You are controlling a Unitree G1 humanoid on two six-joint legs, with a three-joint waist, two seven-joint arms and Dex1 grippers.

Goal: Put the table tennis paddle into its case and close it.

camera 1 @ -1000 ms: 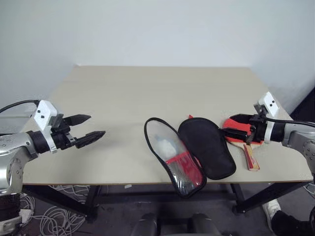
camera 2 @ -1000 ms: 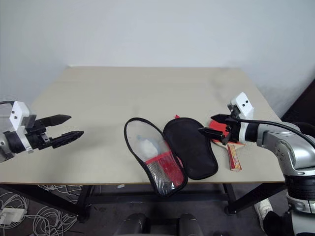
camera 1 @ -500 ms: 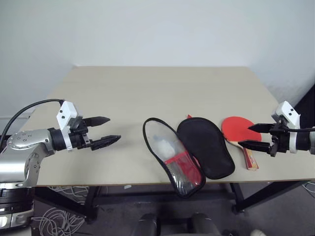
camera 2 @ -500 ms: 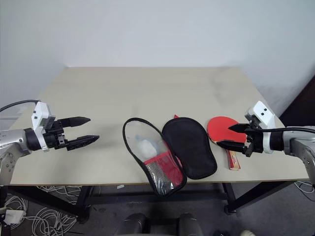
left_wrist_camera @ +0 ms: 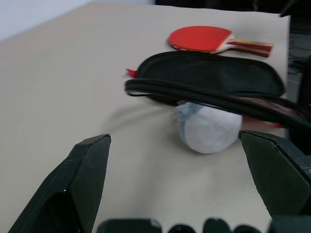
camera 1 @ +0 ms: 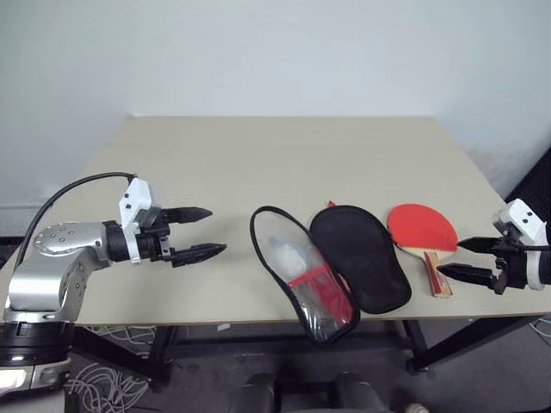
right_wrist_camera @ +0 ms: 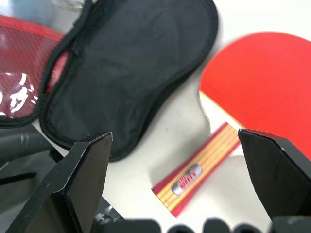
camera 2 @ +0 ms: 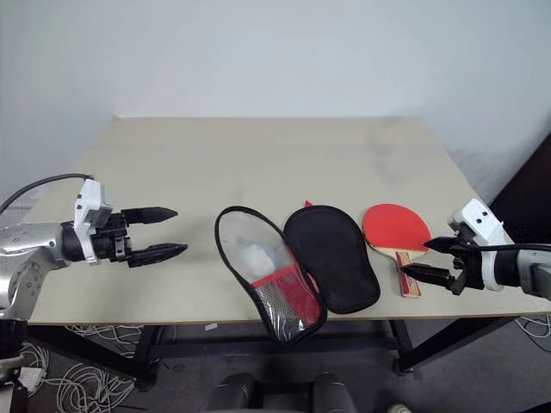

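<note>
Since a second ago my right gripper (camera 1: 461, 258) has pulled back off the red-bladed table tennis paddle with its striped light-wood handle (camera 1: 423, 231), and my left gripper (camera 1: 202, 232) has swung in toward the case. Both sets of black fingers stand spread wide and hold nothing. My landmark is the red paddle-shaped soft zip case with black trim and lining (camera 1: 334, 261), lying unzipped and splayed flat at the front edge of the beige table (camera 1: 258, 163): its black-lined half faces up, its clear-and-red half beside it, one end hanging over the table edge. Just right of the case lies the paddle, flat, handle toward me. Left of the case, well apart, hangs my left gripper; right of it, past the paddle's handle, my right. I judge the case is spread to receive the blade, and the handle is the likely place to grip.
</note>
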